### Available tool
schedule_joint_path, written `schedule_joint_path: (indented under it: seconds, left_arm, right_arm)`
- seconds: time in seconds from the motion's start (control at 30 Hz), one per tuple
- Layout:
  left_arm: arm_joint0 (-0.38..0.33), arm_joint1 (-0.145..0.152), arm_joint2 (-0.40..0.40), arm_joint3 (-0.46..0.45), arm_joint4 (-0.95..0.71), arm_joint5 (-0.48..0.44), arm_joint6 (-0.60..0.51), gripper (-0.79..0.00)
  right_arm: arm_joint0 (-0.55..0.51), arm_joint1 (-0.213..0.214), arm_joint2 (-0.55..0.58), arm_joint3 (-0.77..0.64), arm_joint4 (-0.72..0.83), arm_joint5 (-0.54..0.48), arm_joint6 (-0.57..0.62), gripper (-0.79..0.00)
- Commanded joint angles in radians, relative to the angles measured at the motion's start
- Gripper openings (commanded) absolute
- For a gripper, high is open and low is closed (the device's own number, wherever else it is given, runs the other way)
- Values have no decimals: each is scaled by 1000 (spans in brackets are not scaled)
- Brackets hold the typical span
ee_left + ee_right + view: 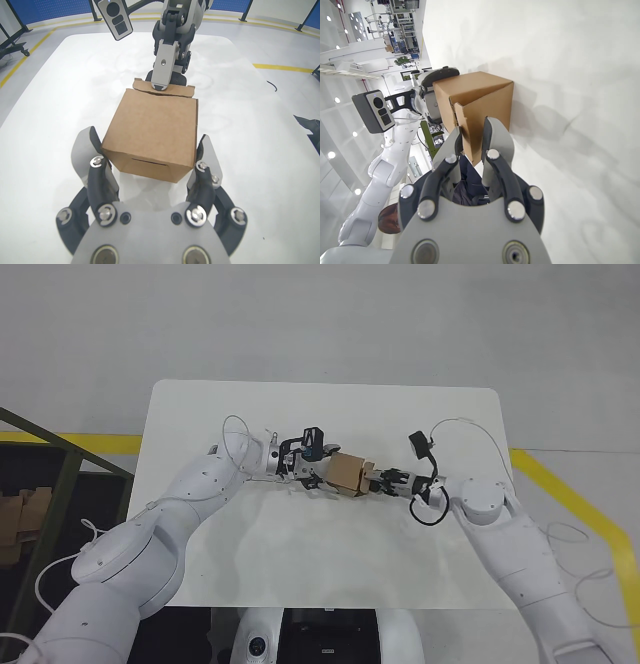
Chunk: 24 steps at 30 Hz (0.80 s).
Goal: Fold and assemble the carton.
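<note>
A small brown carton (346, 472) is held in the air above the middle of the white table (300, 554). My left gripper (320, 468) holds it from its closed, slotted end. In the left wrist view the fingers (86, 150) press against both side walls of the carton (152, 130), so my left gripper (148, 146) is shut on it. From the opposite side, my right gripper (373, 480) meets the open end. There a loose end flap (470, 130) sits between its fingers (495, 135), and my right gripper (472, 133) is closed on it. The left wrist view shows one finger of my right gripper (161, 86) lying on that flap (175, 91).
Bare table top lies beneath the carton. A thin black cable piece (272, 86) lies toward one table edge, and a dark object (308, 126) pokes in at the edge of the left wrist view. White cables (470, 424) loop from the right arm.
</note>
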Motion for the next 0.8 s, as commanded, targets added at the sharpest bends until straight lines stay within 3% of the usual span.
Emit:
schedule_joint_path:
  seconds: [0.0,0.77]
  left_arm:
    - [0,0,0,0,0,0,0,-111]
    - [0,1,-3,0,11,-4,15,-108]
  right_arm:
    - [-1,0,-3,-11,-10,7,-8,-628]
    - [4,-8,-23,-50,-42,42,-36,-702]
